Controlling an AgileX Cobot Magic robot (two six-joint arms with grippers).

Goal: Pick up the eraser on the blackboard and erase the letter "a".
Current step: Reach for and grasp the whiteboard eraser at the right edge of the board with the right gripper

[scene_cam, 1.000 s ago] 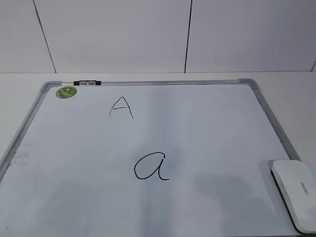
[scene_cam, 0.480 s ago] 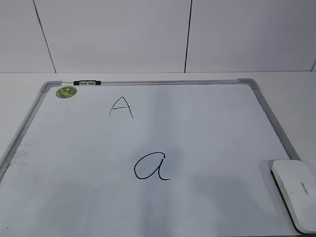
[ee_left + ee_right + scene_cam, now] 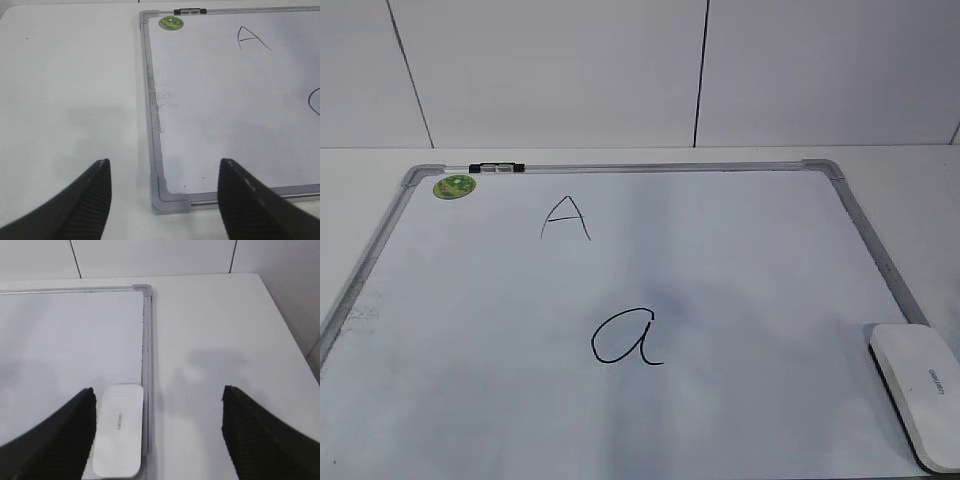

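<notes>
- Both claws stood wide apart, empty: left claw above the blackboard near-left corner, right claw above the frame's right edge.
- Eraser lay flat on the board's near-right edge.
- Letter "a" intact, mid-board, well left of eraser.
</notes>
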